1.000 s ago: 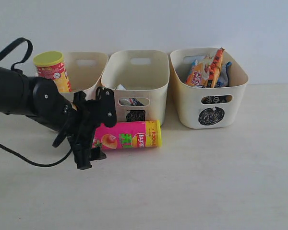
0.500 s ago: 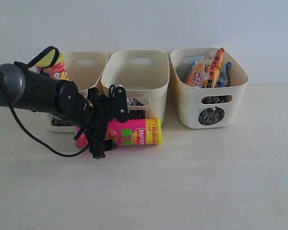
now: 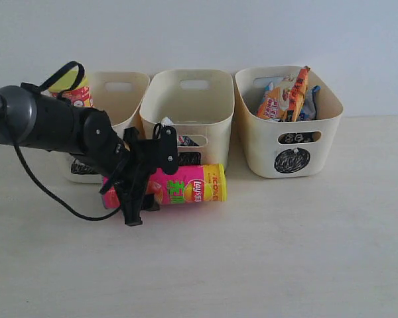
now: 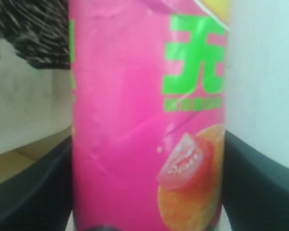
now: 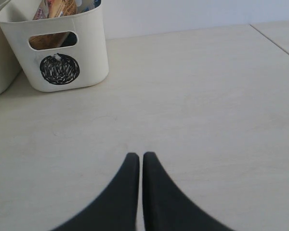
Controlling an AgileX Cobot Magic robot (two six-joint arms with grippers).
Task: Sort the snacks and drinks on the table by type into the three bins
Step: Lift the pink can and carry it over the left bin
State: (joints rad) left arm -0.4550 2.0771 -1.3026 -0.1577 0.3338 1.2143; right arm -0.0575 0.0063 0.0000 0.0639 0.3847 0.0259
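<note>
The pink chip tube [image 3: 186, 191] lies on its side on the table in front of the middle bin [image 3: 192, 106]. My left gripper [image 3: 136, 192] is shut across its left part; in the left wrist view the pink chip tube [image 4: 135, 120] fills the gap, with a black finger pressed to each side of it, around my left gripper [image 4: 147, 159]. The yellow tube [image 3: 69, 86] stands in the left bin [image 3: 129, 93]. An orange bag [image 3: 288, 93] and a blue bag [image 3: 312, 99] sit in the right bin [image 3: 318, 132], marked with a circle [image 3: 292, 160]. My right gripper [image 5: 141, 156] is shut and empty over bare table.
A white carton top [image 3: 167, 122] shows inside the middle bin, whose black mark [image 3: 187, 159] is partly hidden by the tube. The left arm covers the left bin's front. The circle bin [image 5: 91, 43] stands far ahead of the right gripper. A table edge [image 5: 274, 41] runs at the right.
My left gripper swung from beside the tube's left end to across it and closed on it. The tube slid slightly to the right. The right bin's contents did not move.
</note>
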